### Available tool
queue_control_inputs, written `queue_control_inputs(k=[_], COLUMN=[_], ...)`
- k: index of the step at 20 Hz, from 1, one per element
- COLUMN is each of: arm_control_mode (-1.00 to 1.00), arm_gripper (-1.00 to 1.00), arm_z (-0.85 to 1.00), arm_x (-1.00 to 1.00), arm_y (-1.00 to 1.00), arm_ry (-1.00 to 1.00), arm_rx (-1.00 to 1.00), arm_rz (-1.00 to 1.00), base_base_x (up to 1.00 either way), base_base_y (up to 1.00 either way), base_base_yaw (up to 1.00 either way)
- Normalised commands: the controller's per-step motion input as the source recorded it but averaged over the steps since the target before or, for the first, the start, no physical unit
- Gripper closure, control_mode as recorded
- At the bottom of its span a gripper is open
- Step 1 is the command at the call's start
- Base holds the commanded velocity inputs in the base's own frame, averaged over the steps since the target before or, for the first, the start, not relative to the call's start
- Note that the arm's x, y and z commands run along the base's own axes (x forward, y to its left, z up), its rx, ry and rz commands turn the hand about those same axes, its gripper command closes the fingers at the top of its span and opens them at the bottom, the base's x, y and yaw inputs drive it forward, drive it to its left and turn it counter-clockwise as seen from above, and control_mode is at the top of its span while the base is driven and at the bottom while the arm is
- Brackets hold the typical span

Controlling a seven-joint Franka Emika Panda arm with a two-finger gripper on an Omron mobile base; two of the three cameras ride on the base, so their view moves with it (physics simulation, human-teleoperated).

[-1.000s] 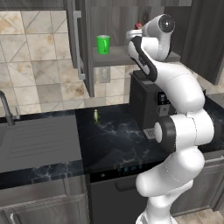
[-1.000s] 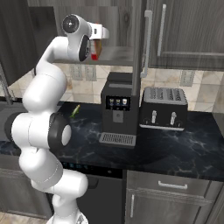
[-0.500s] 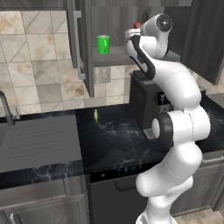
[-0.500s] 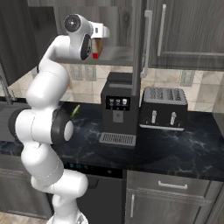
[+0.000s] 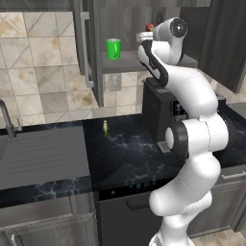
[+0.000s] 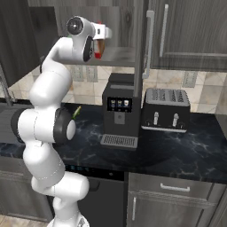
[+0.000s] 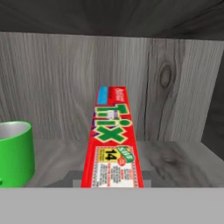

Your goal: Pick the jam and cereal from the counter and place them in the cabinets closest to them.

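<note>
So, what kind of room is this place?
A kitchen, rendered rather than real: a black marble-look counter carrying a toaster and coffee machine, with a sink alongside.

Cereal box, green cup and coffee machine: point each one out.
cereal [image 7: 113, 144], hand view, on the printed red face of the box.
green cup [image 5: 114, 49], left base view, on its side wall.
coffee machine [image 6: 119, 108], right base view, on its dark front panel.

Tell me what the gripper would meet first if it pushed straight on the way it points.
Probably the grey wood-grain back wall of the cabinet. The gripper holds the cereal box ahead of it, so the box's far end would touch first; the depth left is unclear.
</note>
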Motion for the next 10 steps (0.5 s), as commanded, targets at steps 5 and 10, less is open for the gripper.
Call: queue_control_inputs(k=[5, 10], arm_control_mode=[-1.0, -1.0], arm_gripper=[1.0, 1.0], arm_z=[-0.11, -0.1], arm_x=[0.01, 0.13], arm_y=[-0.02, 0.0], arm_ry=[-0.1, -0.07], arm_rx=[0.0, 0.0], arm_rz=[0.0, 0.0], base_base_x=[0.0, 0.0], base_base_y=[0.0, 0.0], base_base_yaw=[0.0, 0.0])
